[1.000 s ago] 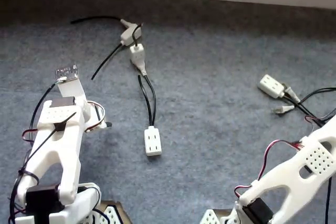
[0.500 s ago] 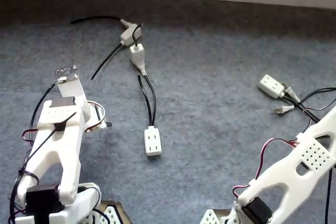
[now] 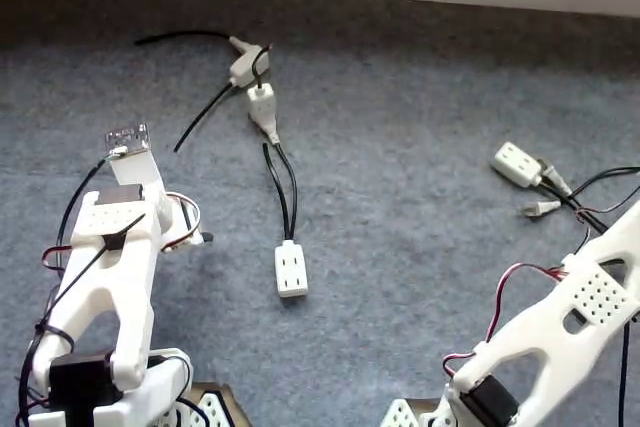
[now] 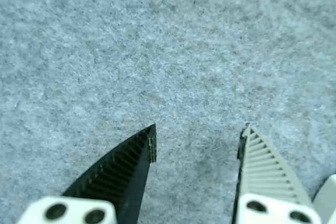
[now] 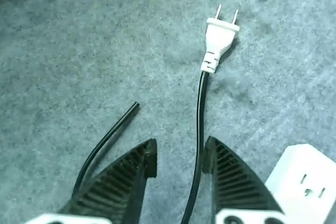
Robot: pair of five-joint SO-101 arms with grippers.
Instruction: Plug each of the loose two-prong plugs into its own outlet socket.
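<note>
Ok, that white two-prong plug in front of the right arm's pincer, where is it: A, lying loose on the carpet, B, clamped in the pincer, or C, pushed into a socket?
A: the white plug lies on the carpet with both prongs bare, beyond the open right pincer, which holds nothing.

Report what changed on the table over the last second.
The right arm shifted slightly leftward in the high view, then nearly stopped. Nothing was taken hold of or let go. The left arm, the loose plug and the middle outlet block stayed put.
</note>
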